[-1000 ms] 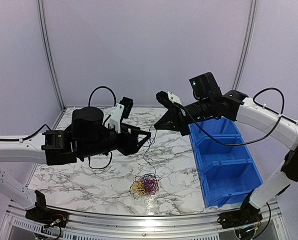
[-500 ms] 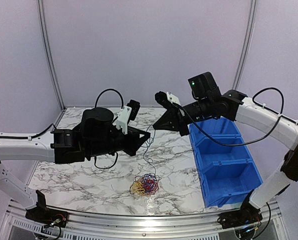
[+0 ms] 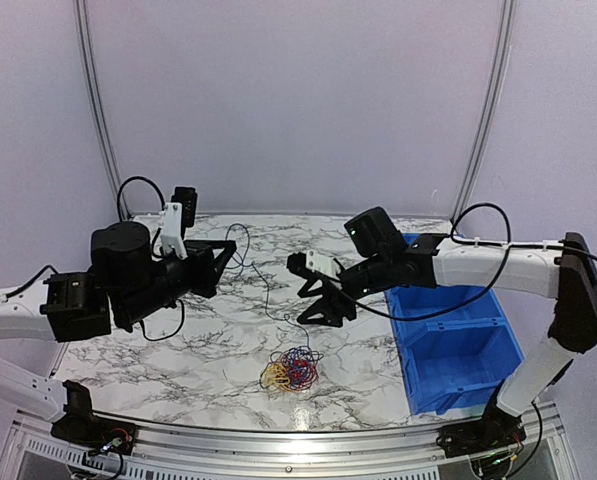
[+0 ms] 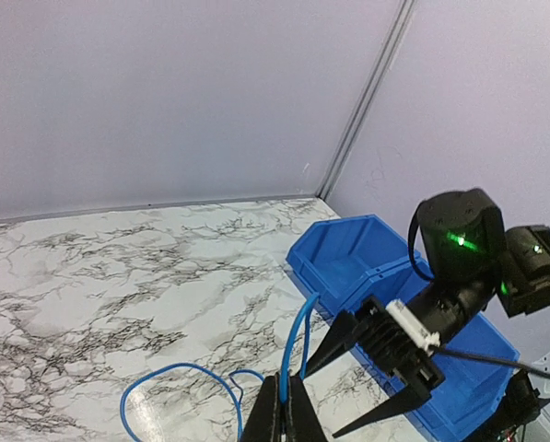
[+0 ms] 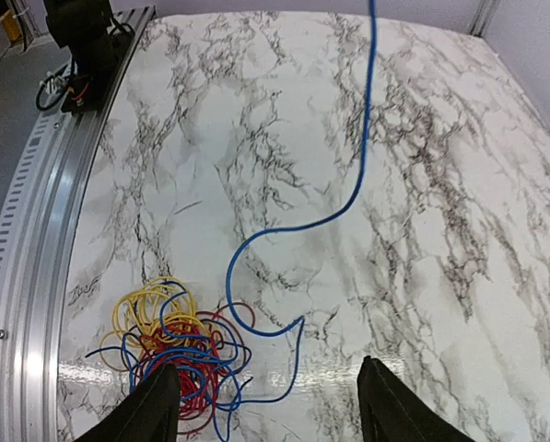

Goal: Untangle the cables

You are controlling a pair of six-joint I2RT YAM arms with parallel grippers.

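Note:
The cables (image 3: pixel 290 370) lie as a yellow, red and blue bundle (image 5: pixel 173 354) on the marble table near its front edge. One blue cable (image 5: pixel 284 229) rises out of the bundle to my left gripper (image 4: pixel 288 405), which is shut on this blue cable (image 4: pixel 291 349) high above the table's left half (image 3: pixel 228 250). My right gripper (image 5: pixel 267 373) is open with nothing between its fingers. It hangs a little above the table, just behind and right of the bundle (image 3: pixel 313 305). The blue cable's loose loop hangs in the air at the left gripper.
A blue bin (image 3: pixel 458 330) with several compartments stands along the table's right side (image 4: pixel 367 253). An aluminium rail (image 3: pixel 278 440) runs along the near edge. Purple walls close the back and sides.
The right gripper has let go of the blue cable, opened, and dropped forward and left toward the bundle. The left gripper shut on the cable and drew it back to the left.

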